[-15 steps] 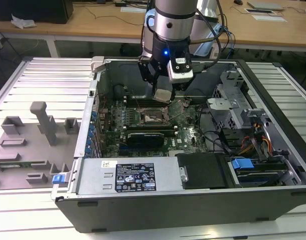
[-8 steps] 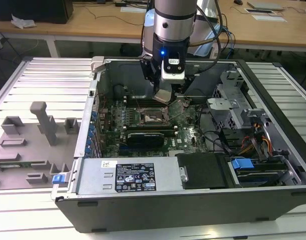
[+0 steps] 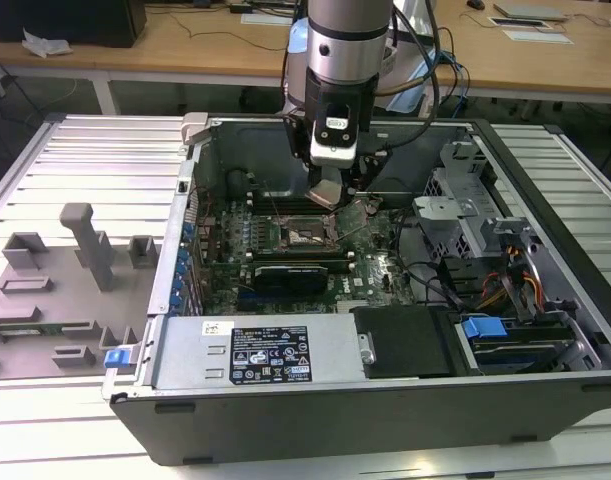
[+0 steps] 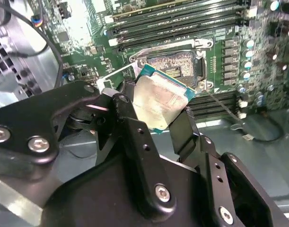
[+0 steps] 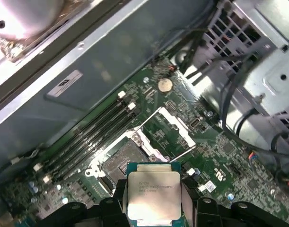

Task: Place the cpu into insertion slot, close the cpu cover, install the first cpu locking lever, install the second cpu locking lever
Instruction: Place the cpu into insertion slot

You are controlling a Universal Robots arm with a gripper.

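**Clerk:** Entry one, the pincer?

**Arm:** My pincer (image 3: 327,190) hangs inside the open computer case (image 3: 285,350), which stands on the ribbed metal desk (image 3: 95,150). Its black fingers (image 4: 127,123) are pinching the cpu (image 4: 161,97) by two opposite edges.

**Clerk:** Entry two, the cpu?

**Arm:** One chip with a pale metal top and a green rim, top face visible in both wrist views. It is held clear of the motherboard (image 5: 220,156), tilted in the second wrist view, near the insertion slot (image 5: 123,158) and not seated in it.

**Clerk:** Entry three, the slot?

**Arm:** One square socket, bare, with a glinting centre. It lies beside the long black memory slots (image 5: 92,137).

**Clerk:** Entry four, the cpu cover?

**Arm:** One silvery frame, the cpu cover (image 5: 178,124), swung open off the socket and sitting just beside it. Green board shows through its cutout. Flat or raised, I cannot tell.
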